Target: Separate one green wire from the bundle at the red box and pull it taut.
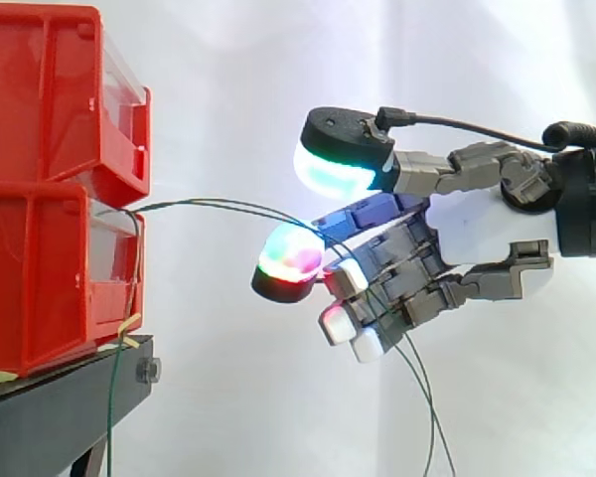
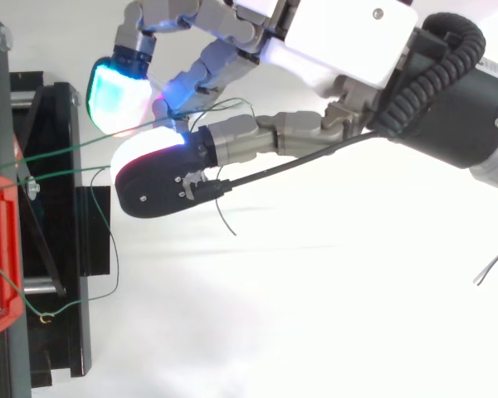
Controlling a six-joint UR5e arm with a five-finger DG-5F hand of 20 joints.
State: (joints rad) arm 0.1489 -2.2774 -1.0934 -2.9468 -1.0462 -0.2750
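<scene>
- White curtain behind, red bins point(image 1: 40, 268) at the left. Where's the green wire point(image 1: 219, 205)?
- It runs left to right from the gap between the 2 bins to the hand point(image 1: 487, 229), then hangs below it.
- Grip?
- Thumb and curled fingers don't pinch it yet. 2 strands lie loose between them.
- Next?
- Probably pinch it, then pull right, along the wire.

Thin green wires point(image 1: 209, 203) arc rightward from the lower red box point(image 1: 40, 278), then droop.
</scene>
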